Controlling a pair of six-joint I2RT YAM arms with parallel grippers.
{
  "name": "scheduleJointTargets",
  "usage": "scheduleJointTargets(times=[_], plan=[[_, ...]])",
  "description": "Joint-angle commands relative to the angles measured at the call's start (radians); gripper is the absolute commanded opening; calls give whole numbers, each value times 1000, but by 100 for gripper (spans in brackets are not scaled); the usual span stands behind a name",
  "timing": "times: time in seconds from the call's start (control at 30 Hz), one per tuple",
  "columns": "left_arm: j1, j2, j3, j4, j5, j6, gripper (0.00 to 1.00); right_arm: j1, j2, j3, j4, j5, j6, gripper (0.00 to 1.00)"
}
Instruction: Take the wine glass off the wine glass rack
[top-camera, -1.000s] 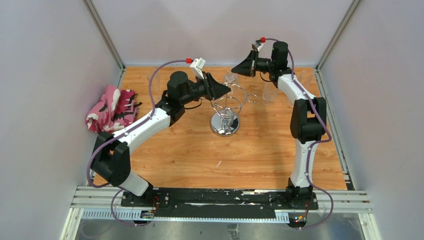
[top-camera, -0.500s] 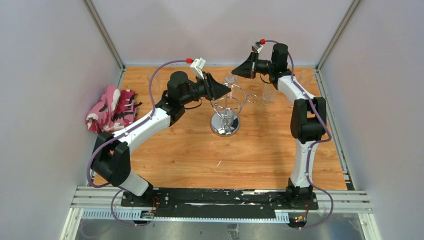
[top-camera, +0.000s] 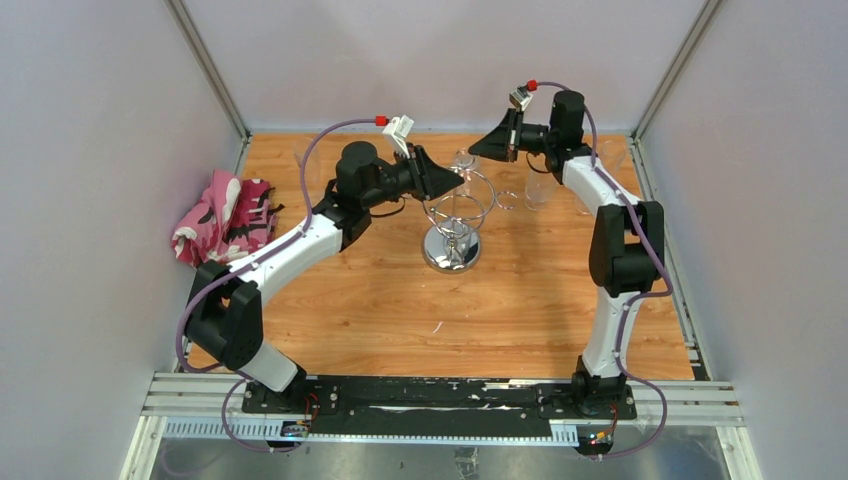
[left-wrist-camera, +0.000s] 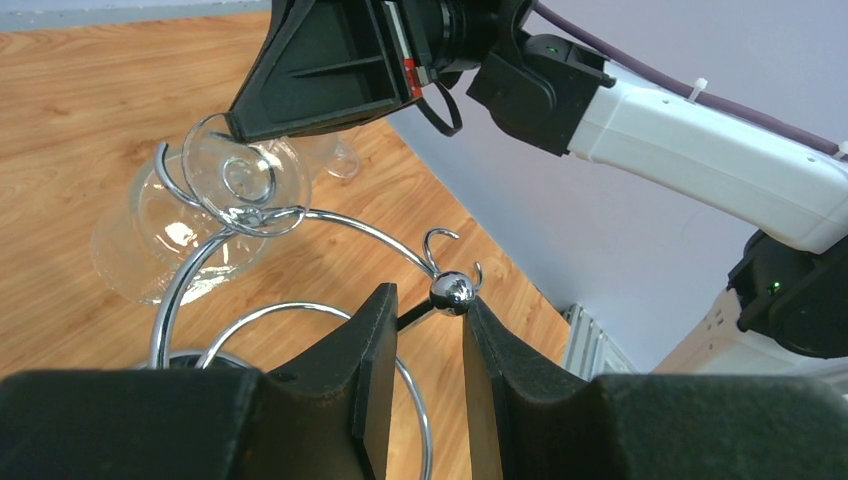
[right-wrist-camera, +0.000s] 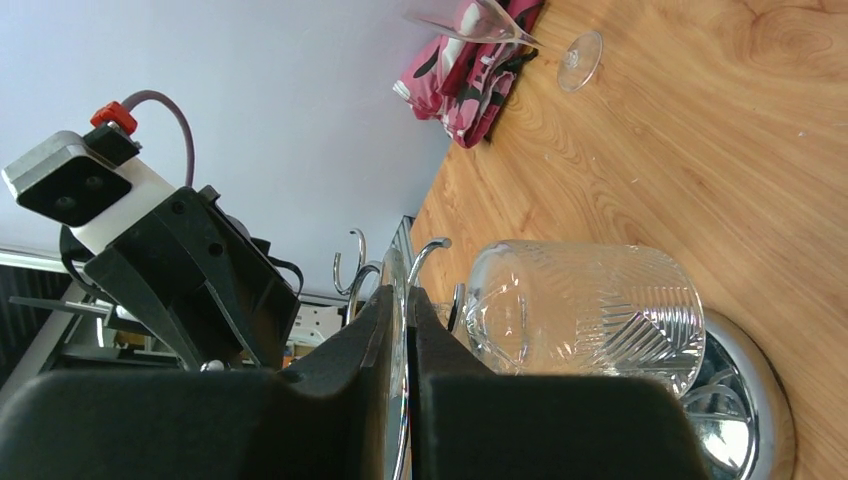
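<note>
At the far side of the wine glass rack (top-camera: 450, 250), the wine glass (right-wrist-camera: 585, 310) hangs bowl-down from an outer loop. We find the right pincer (right-wrist-camera: 404, 300) nearly closed on the thin foot of that glass. The left pincer (left-wrist-camera: 430, 305) stands part-closed on the rack's ball finial. The rack stands upright on the wooden surface (top-camera: 400, 310). A second glass (top-camera: 540, 186) stands right of the rack. A pink patterned cloth (top-camera: 225, 215) lies by the left wall.

Pink patterned cloth (top-camera: 222, 217) crumpled on the wooden table (top-camera: 400, 300); a clear glass (right-wrist-camera: 578, 48) stands near it.
</note>
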Motion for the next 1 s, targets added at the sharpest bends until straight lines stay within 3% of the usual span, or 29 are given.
scheduleJointTargets(times=[0.0, 0.4, 0.97], plan=[[-3, 60, -17, -159, 27, -49, 0, -3, -46, -9, -178, -84, -174, 0], [0, 57, -19, -159, 36, -41, 0, 16, -26, -7, -361, -90, -356, 0], [11, 52, -32, -158, 50, -37, 0, 123, -8, 0, -405, -95, -409, 0]])
